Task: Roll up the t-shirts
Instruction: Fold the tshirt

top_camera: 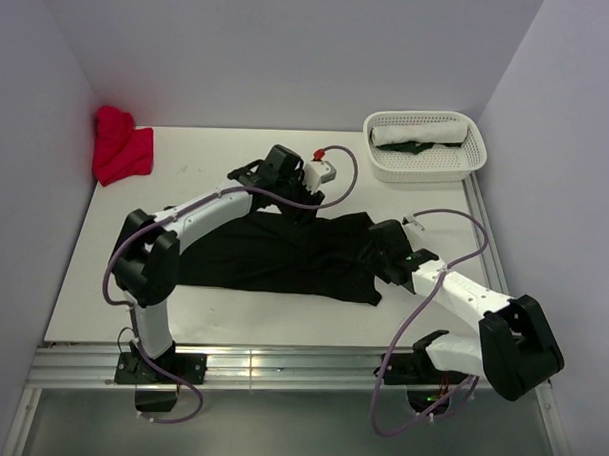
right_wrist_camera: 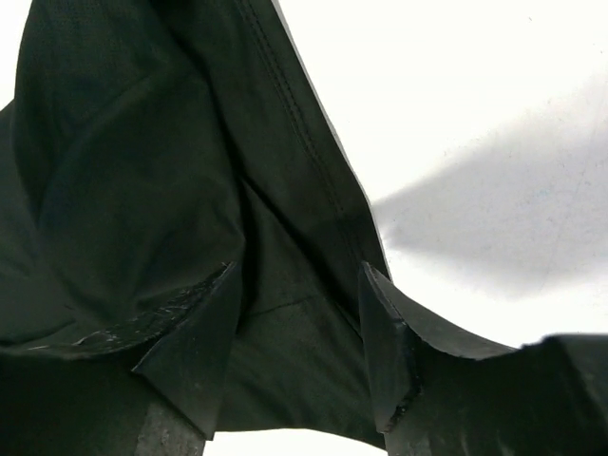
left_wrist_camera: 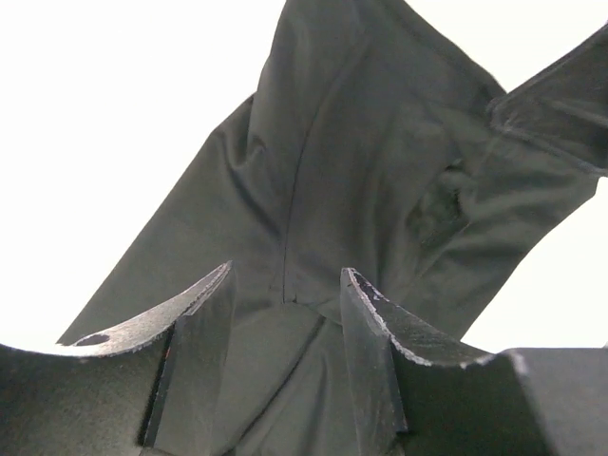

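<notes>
Black t-shirt [top_camera: 273, 257] lies spread out at the centre of the table [top_camera: 231, 314]. The left gripper [left_wrist_camera: 287, 285] is at the shirt's twelve o'clock edge and the right gripper [right_wrist_camera: 299, 275] at its three o'clock edge. Both have their jaws apart and grip nothing. Laying out seems unfinished; rolling later calls for pinching one edge.

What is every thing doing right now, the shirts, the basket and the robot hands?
black t-shirt, lying spread out, not rolled.
red t-shirt, bunched up in the far corner.
basket, upright, not empty.
white t-shirt, rolled up inside the basket.
left gripper, open over the black t-shirt.
right gripper, open over the black t-shirt.
</notes>
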You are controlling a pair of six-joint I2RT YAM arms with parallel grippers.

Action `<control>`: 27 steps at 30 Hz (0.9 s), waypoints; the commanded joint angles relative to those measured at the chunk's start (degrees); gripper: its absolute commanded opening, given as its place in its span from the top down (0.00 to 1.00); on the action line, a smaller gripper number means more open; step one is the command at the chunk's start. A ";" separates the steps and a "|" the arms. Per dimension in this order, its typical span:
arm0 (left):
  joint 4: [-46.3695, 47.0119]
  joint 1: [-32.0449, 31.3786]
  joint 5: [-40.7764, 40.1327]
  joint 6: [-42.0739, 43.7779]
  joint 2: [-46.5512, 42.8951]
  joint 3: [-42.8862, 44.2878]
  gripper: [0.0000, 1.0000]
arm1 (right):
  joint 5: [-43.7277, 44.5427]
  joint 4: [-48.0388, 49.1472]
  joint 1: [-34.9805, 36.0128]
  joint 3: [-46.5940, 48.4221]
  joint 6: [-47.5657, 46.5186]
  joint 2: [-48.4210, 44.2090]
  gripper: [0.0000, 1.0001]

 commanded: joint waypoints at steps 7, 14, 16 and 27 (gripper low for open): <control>-4.53 0.09 4.29 1.77 17.98 11.69 0.48 | -1.73 -0.36 -1.96 7.21 -6.03 6.43 0.30; -2.06 -0.52 -3.53 -1.04 24.05 18.39 0.47 | -3.93 0.51 -3.10 8.00 -7.79 10.39 0.25; -2.85 -0.61 -3.71 -1.22 25.28 20.23 0.47 | -4.20 0.60 -3.28 8.70 -8.14 12.49 0.25; -5.04 -0.53 -2.66 0.19 19.23 19.52 0.42 | -4.38 -0.10 -3.36 10.90 -8.15 18.30 0.38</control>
